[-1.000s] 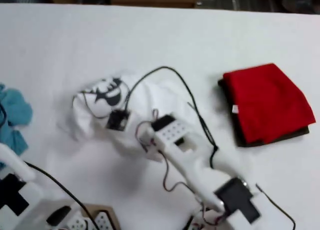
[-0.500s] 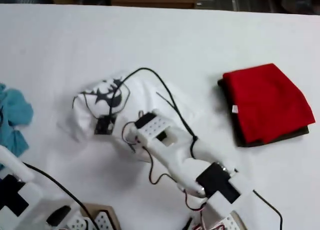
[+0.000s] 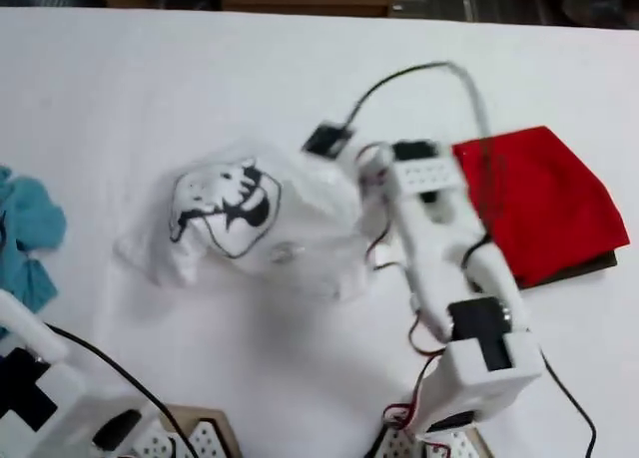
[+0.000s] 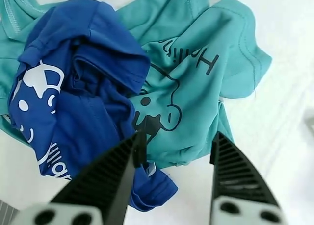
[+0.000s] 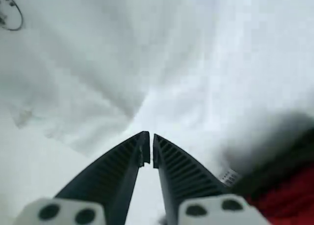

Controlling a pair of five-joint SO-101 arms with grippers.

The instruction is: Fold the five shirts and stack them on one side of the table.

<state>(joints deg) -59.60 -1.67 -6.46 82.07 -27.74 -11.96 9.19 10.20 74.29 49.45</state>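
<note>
Right end effector point(image 5: 149, 137) rightward, shirt point(image 3: 300, 233) crosswise

Black-printed white shirt point(image 3: 240, 229), red shirt point(image 3: 539, 204), teal shirt point(image 4: 206, 73), blue shirt point(image 4: 73, 87).

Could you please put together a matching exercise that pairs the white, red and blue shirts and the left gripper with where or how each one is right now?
Things:
1. white shirt
2. red shirt
3. blue shirt
4. left gripper

States:
A. folded, lying on top of a dark garment
B. open, hanging above two loose shirts
C. unfolded, with a black face print showing
D. crumpled, lying on the teal shirt

Pairs: 1-C; 2-A; 3-D; 4-B
</note>
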